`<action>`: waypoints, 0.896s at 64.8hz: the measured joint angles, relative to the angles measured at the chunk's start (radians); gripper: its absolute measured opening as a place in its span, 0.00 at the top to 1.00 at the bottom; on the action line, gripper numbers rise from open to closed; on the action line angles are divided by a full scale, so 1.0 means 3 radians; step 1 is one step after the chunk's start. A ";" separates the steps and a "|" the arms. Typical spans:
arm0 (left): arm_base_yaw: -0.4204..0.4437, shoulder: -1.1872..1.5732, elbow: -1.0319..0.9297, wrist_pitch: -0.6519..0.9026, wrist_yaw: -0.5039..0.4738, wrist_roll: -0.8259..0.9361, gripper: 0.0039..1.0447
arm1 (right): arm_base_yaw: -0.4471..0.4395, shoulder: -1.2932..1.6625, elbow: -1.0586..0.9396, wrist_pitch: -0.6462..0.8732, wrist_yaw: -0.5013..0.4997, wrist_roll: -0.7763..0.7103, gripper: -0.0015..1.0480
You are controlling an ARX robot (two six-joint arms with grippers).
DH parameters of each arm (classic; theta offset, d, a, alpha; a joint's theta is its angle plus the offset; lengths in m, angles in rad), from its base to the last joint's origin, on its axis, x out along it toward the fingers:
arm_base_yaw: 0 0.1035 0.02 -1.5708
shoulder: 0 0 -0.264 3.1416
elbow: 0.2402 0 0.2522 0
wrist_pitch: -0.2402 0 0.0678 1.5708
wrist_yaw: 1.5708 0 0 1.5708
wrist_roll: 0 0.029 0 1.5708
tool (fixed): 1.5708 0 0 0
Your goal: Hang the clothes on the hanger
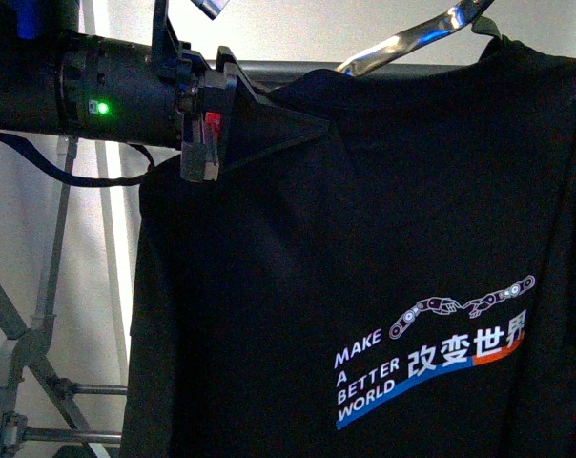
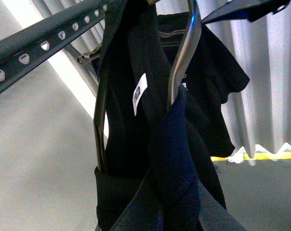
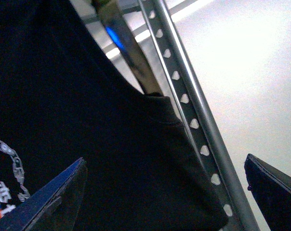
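The black T-shirt [image 1: 364,286] printed "MAKE A BETTER WORLD" hangs in front of me on a chrome coat hanger [image 1: 412,33] by the rack's rail [image 1: 298,69]. My left gripper [image 1: 221,124] is shut on a fold at the shirt's shoulder, just below the rail. In the left wrist view the pinched fold [image 2: 172,192] fills the jaws and the heart-holed rail [image 2: 39,45] runs behind. My right gripper [image 3: 165,161] is open, its fingers [image 3: 49,197] spread either side of the shirt's edge [image 3: 87,120] and the rail [image 3: 193,120]. It does not show in the front view.
The rack's braced legs [image 1: 30,334] stand at lower left. A white label [image 2: 139,94] shows inside the shirt's neck. The coat hanger's chrome arm [image 2: 184,57] runs through the shirt. A pale curtain [image 2: 266,72] hangs behind, with yellow floor tape [image 2: 275,156] below it.
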 joint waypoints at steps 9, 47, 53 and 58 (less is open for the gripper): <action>0.0000 0.0000 0.0000 0.0000 0.0000 0.0000 0.96 | 0.0097 0.0254 0.0235 -0.0045 0.0148 -0.0195 0.07; 0.0000 0.0000 0.0000 0.0000 -0.0003 0.0001 0.96 | 0.0244 0.0922 0.0741 0.0343 0.0518 0.0153 0.28; 0.0001 0.0000 0.0000 0.0000 -0.0008 0.0001 0.96 | 0.0259 0.0960 0.0743 0.0393 0.0544 0.0191 0.43; 0.0001 0.0000 0.0000 0.0000 -0.0014 0.0001 0.96 | 0.0261 0.0977 0.0743 0.0432 0.0543 0.0210 0.56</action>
